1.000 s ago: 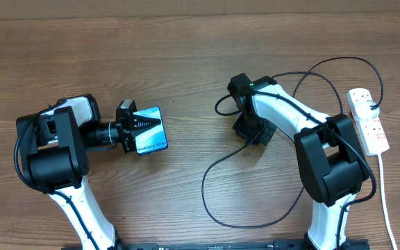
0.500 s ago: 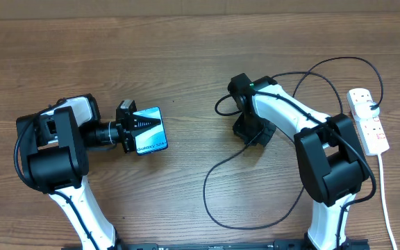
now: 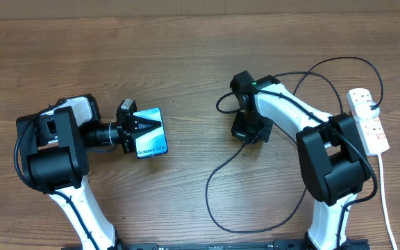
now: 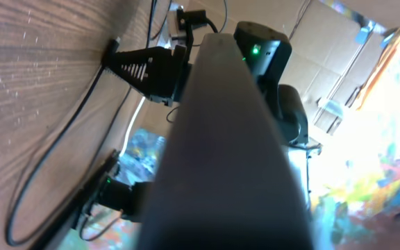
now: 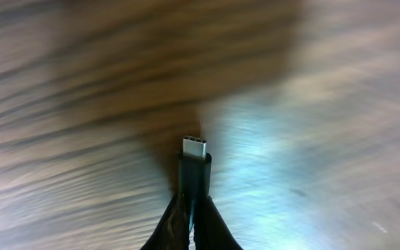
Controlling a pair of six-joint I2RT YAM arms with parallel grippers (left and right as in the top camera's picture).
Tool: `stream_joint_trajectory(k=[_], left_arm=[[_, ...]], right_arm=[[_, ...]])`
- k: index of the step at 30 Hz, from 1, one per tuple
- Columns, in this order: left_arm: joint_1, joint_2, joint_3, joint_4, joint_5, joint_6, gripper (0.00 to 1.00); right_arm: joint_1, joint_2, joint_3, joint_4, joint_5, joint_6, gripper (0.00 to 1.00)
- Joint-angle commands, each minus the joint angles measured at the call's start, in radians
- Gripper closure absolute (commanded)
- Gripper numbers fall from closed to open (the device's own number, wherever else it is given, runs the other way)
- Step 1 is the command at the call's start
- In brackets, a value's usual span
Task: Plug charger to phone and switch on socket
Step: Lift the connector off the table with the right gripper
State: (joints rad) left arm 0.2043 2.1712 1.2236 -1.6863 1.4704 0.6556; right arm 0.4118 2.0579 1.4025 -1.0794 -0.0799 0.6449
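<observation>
In the overhead view my left gripper (image 3: 142,126) is shut on the phone (image 3: 154,143), holding it by its left end with the lit "Galaxy S24" screen facing up. In the left wrist view the phone's dark edge (image 4: 228,160) fills the centre and hides the jaws. My right gripper (image 3: 247,129) is shut on the charger's connector tip (image 5: 195,161), which sticks out past the fingertips (image 5: 193,208) just above the wood. The black charger cable (image 3: 217,167) loops over the table to the socket (image 3: 369,125), a white power strip at the far right.
The charger cable makes a large loop near the front edge (image 3: 255,223) and another arc (image 3: 339,61) behind the right arm. The strip's white cord (image 3: 386,201) runs toward the front right corner. The left wrist view shows the right arm (image 4: 255,52) across bare wood.
My right gripper has shifted slightly to the left with the connector, dragging the cable with it. The left gripper and phone are nearly still.
</observation>
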Motion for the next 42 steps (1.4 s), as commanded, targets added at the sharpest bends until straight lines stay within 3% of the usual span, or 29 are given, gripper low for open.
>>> stream_joint_trajectory(k=[1,7,16,18,20,21,23,26,30,36,42], left_arm=[[-0.004,-0.026,-0.003,-0.004,0.049,0.13,0.96],[-0.004,-0.026,0.005,-0.004,0.076,0.161,0.96],[-0.013,-0.026,0.111,-0.006,0.107,0.175,0.96],[-0.016,-0.026,0.138,-0.006,0.109,0.175,0.96],[-0.015,-0.026,0.157,-0.005,0.108,0.175,0.96],[-0.015,-0.026,0.166,-0.005,0.106,0.175,0.96],[-0.014,-0.026,0.176,-0.004,0.105,0.175,0.96],[-0.014,-0.026,0.18,0.0,0.103,0.175,0.96],[-0.014,-0.026,0.18,0.0,0.089,0.175,0.96],[-0.015,-0.026,0.18,-0.005,0.081,0.175,0.96],[-0.015,-0.026,0.18,-0.005,0.038,0.167,0.96]], right_arm=[[-0.01,-0.05,0.004,0.037,-0.248,-0.301,0.96],[-0.013,-0.206,0.004,0.048,-0.573,-0.64,0.96],[0.007,-0.285,0.004,-0.105,-0.748,-0.876,0.96],[0.011,-0.285,0.004,-0.107,-0.696,-0.85,0.96],[0.01,-0.283,0.004,-0.073,-0.56,-0.689,0.96],[0.01,-0.283,0.004,-0.05,-0.472,-0.59,0.89],[0.017,-0.283,0.004,-0.01,-0.329,-0.429,0.63],[0.056,-0.279,0.004,0.016,-0.218,-0.324,0.35],[0.15,-0.241,0.004,0.02,0.032,-0.142,0.33],[0.253,-0.122,0.004,0.03,0.121,-0.082,0.34],[0.234,0.038,0.004,0.005,0.121,-0.05,0.31]])
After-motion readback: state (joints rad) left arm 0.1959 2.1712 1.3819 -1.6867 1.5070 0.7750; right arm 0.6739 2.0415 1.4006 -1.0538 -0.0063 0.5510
